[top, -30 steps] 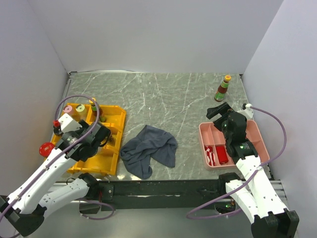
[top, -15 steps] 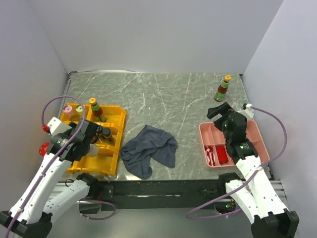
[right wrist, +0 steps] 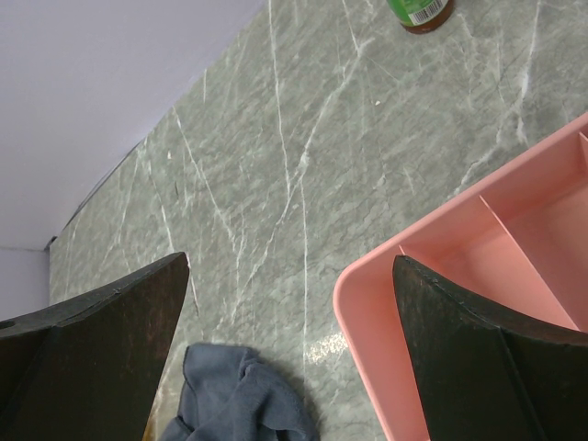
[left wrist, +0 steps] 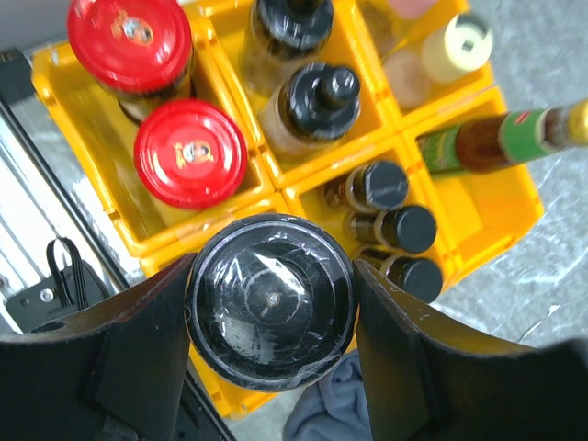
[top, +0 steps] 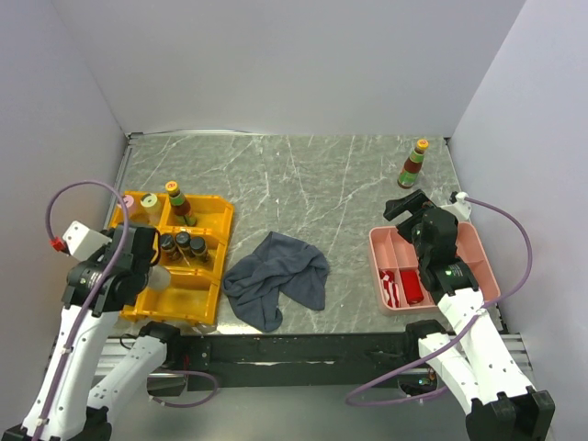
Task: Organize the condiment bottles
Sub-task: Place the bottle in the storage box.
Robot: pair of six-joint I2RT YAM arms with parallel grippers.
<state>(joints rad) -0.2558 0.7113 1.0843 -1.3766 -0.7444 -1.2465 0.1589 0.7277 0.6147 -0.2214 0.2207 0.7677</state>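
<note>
While the right gripper [right wrist: 289,266] stays wide open and empty over the pink tray [top: 386,241], the left gripper [left wrist: 271,303] has drawn back toward the tabletop's [top: 303,184] near-left corner, fingers part-closed round a black-capped jar [left wrist: 271,294], uncovering three black-capped bottles [top: 182,244] in the yellow tray [top: 213,216]

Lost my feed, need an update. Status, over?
Left gripper shut on black-capped jar over yellow tray. Right gripper open, empty, by pink tray. One bottle loose far right. Cloth mid-table.
</note>
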